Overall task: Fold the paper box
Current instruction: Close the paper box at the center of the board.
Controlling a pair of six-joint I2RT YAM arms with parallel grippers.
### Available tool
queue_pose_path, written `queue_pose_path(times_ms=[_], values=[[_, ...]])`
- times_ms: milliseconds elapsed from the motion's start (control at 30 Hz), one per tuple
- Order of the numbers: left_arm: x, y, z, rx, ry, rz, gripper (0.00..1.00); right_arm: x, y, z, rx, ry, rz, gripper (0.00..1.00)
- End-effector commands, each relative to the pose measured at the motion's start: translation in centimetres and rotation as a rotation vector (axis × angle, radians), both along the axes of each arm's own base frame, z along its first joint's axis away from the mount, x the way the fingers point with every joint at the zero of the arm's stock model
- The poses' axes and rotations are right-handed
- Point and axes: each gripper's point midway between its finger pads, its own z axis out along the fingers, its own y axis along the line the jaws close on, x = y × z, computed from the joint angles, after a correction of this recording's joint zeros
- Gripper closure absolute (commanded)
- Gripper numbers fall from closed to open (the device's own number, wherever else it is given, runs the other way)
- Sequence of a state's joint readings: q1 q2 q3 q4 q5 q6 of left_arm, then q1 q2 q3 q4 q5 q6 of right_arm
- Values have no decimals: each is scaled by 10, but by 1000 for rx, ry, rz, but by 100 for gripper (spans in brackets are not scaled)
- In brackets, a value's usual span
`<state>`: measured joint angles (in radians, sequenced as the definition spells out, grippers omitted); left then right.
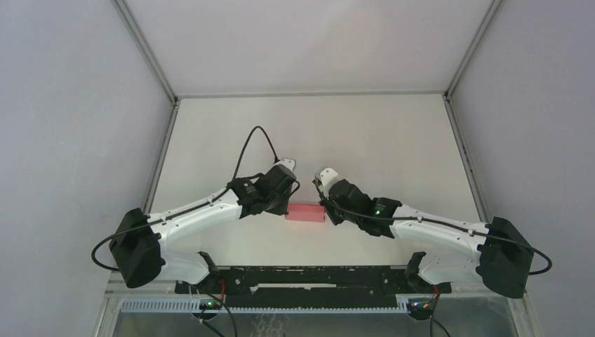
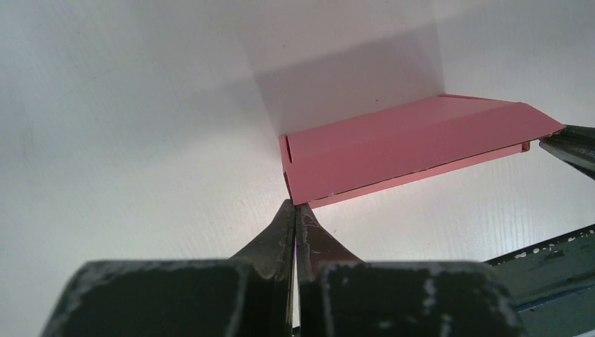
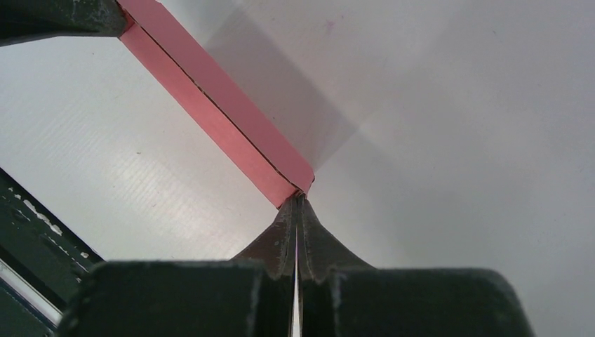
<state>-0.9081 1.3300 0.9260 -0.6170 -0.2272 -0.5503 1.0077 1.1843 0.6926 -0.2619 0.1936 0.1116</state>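
The paper box (image 1: 306, 213) lay on the table (image 1: 365, 140) midway between the arms, left gripper (image 2: 295, 210) and right gripper (image 3: 299, 205) both clenched tight with tips at its opposite ends, so pushing inward evenly, I reckoned, would keep it from skidding or buckling.

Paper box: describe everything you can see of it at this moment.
The paper box is pink, matte, thin cardboard, folded into a slim rectangular form with standing sides. It has a crease along its top panel and a narrow seam along one long side. It lies low on the white table, between the two arms. The left gripper and right gripper, jaws shut, each meet a corner at opposite ends. Whether they pinch any cardboard cannot be told.
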Motion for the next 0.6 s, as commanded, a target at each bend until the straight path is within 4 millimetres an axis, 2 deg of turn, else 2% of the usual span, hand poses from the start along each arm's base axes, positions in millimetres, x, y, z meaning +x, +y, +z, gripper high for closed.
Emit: queue_pose_path(times_ms=[0,567], values=[[5,-25,21,-82,-22,-23,97,7,23,29,110,11,13,100],[2,-29,19,-86,-8,-33,97,9,34,28,113,149,4,100]])
